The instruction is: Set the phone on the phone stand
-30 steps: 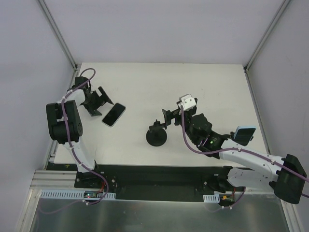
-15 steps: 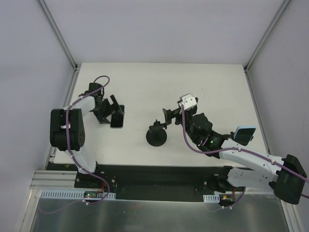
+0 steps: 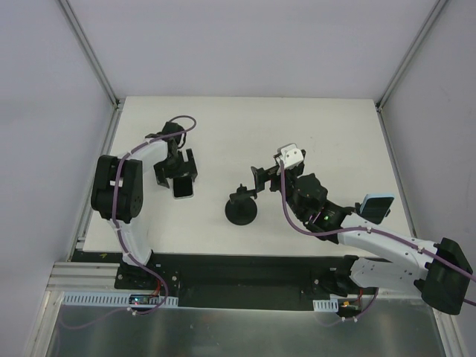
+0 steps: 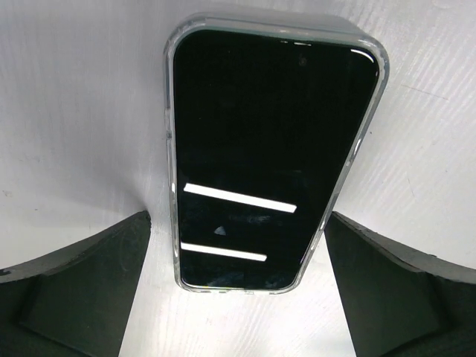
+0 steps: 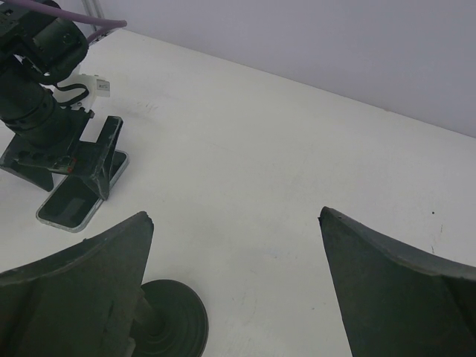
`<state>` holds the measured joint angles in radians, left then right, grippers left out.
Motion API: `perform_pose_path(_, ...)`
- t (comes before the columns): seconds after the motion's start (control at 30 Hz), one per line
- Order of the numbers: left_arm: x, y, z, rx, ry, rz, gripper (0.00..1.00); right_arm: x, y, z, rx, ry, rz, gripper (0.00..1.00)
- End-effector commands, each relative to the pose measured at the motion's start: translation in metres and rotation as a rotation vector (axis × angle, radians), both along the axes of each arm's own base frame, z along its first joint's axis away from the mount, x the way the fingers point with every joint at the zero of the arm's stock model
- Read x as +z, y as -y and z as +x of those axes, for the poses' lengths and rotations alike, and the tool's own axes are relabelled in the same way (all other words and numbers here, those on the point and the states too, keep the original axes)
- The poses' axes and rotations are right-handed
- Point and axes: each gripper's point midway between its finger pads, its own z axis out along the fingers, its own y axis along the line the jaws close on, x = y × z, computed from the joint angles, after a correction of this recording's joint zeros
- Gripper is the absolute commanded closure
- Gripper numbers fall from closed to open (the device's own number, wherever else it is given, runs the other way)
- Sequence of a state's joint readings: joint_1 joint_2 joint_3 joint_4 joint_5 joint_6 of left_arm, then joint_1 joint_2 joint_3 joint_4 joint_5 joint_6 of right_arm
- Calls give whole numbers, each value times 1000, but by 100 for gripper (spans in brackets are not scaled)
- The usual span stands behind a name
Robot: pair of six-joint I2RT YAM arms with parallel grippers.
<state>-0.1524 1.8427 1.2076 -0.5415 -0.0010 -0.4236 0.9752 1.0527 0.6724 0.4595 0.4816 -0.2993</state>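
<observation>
My left claw wide open astride the slim black-screened, silver-rimmed phone, flat on the white bench, my right claw open, empty, near the small black disc-based phone stand

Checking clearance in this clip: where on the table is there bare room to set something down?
Free: the far table strip, and the gap between phone and phone stand. Crowded: left gripper over the phone, right gripper beside the stand.
</observation>
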Motion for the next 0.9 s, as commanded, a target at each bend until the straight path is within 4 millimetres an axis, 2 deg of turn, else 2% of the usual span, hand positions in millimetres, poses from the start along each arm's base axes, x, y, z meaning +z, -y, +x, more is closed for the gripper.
perform_pose_path(0.0, -3, -13, 0, -1, -42, 106, 1, 19, -4, 1, 9, 30, 69, 4)
perform_pose_path(0.17, -2, -7, 3, -21, -46, 110, 1, 18, -4, 2, 9, 29, 67, 3)
perform_pose_path(0.37, -1, -15, 6, -14, -88, 182, 2, 19, -4, 2, 8, 29, 70, 3)
perform_pose_path(0.47, -6, -14, 2, -10, -113, 199, 4, 18, -3, 2, 6, 29, 67, 3)
perform_pose_path(0.53, -9, -14, 1, -14, -119, 217, 11, 18, -2, 3, 2, 30, 69, 3)
perform_pose_path(0.7, -13, -10, 0, -12, -129, 211, 14, 17, -3, 3, 3, 28, 67, 3)
perform_pose_path(0.8, -18, -8, 0, -15, -140, 216, 23, 16, -4, 4, 5, 25, 64, 3)
perform_pose_path(0.87, -18, -8, 0, -13, -137, 220, 24, 16, -4, 4, 3, 24, 62, 3)
